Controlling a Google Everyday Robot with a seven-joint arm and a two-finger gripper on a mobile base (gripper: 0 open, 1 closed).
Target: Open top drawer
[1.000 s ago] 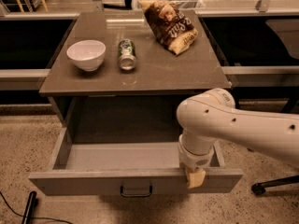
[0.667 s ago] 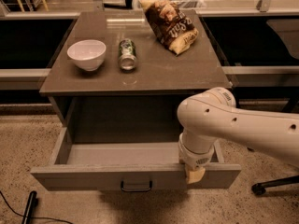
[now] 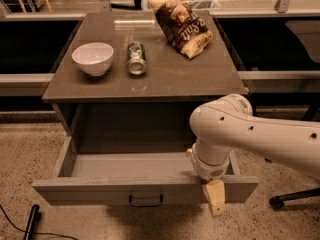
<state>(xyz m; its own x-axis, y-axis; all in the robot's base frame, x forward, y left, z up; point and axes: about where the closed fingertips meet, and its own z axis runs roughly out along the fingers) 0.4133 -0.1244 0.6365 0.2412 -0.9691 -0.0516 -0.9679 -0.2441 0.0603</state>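
The top drawer [image 3: 105, 191] stands pulled far out of the grey-brown cabinet, its plain grey inside bare. A small black bracket handle [image 3: 145, 201] sits at the centre of its front panel. My white arm reaches in from the right and hangs over the drawer's right front corner. The gripper [image 3: 214, 199] points down there, its tan finger lying against the front panel's top edge, to the right of the handle.
On the cabinet top [image 3: 200, 81] rest a white bowl [image 3: 93, 58], a can lying on its side [image 3: 135, 58] and a brown snack bag [image 3: 183, 27]. A black cable and rod [image 3: 30, 223] lie on the speckled floor at left. A chair base [image 3: 292, 198] sits at right.
The drawer has slid a little back in toward the cabinet, and the gripper has stayed at its right front edge.
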